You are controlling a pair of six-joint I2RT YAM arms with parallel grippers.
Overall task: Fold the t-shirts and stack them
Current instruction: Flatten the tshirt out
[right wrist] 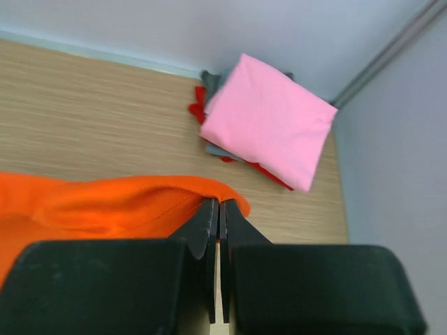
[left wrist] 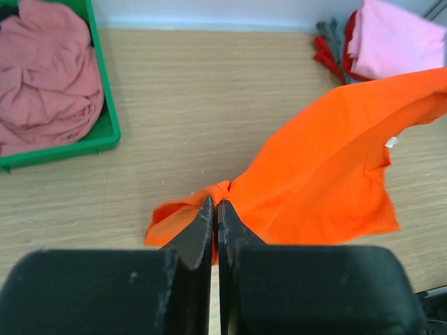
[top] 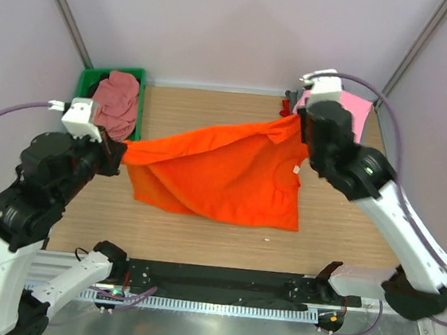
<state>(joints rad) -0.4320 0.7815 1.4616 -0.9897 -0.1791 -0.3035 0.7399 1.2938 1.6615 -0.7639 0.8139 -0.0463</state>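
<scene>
A bright orange t-shirt with a white neck label hangs stretched over the table between both grippers, its lower part resting on the wood. My left gripper is shut on its left corner, bunched at the tips in the left wrist view. My right gripper is shut on its far right edge, also in the right wrist view. A folded stack with a pink t-shirt on top of grey and red ones lies at the back right. A dusty-pink t-shirt lies crumpled in the bin.
A green plastic bin stands at the back left corner, seen also in the left wrist view. Grey walls close the back and sides. The black rail with the arm bases runs along the near edge.
</scene>
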